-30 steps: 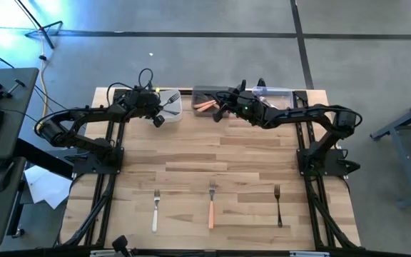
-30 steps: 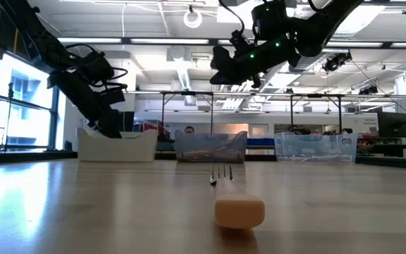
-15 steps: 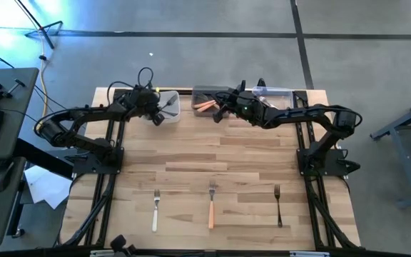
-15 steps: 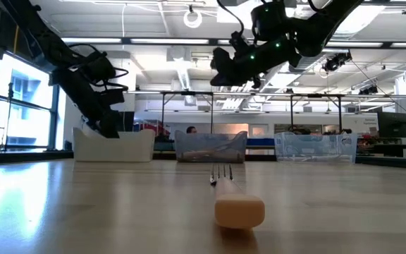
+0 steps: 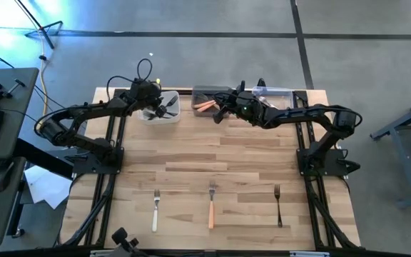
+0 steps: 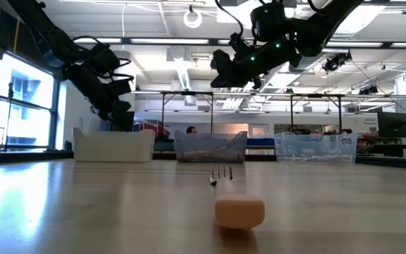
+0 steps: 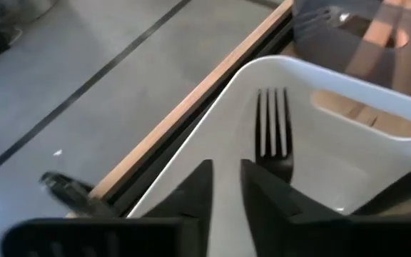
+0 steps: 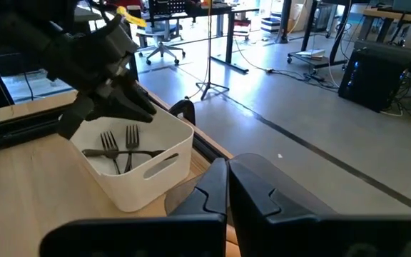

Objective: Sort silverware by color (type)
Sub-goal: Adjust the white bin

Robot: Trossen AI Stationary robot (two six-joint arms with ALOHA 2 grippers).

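Note:
My left gripper (image 7: 227, 168) hangs over the white bin (image 5: 164, 118) at the table's far left, fingers a little apart with nothing between them. Black-handled forks (image 8: 120, 148) lie in that bin; one (image 7: 273, 135) leans its tines on the inner wall. My right gripper (image 8: 227, 171) is shut and empty above the middle bin (image 5: 207, 93), which holds orange-handled forks (image 5: 204, 106). Three forks lie flat near the table's near edge: white-handled (image 5: 155, 209), orange-handled (image 5: 211, 205) and black-handled (image 5: 277, 205).
A third, clear bin (image 5: 280, 94) stands at the far right beside the middle one. The three bins line the far edge. Bare wood (image 5: 212, 153) stretches between the bins and the row of forks. In the low view the orange fork's handle end (image 6: 239, 210) is closest.
My left gripper has risen out of the white bin and drawn back a little toward the table's far edge. The black forks stay lying in the bin.

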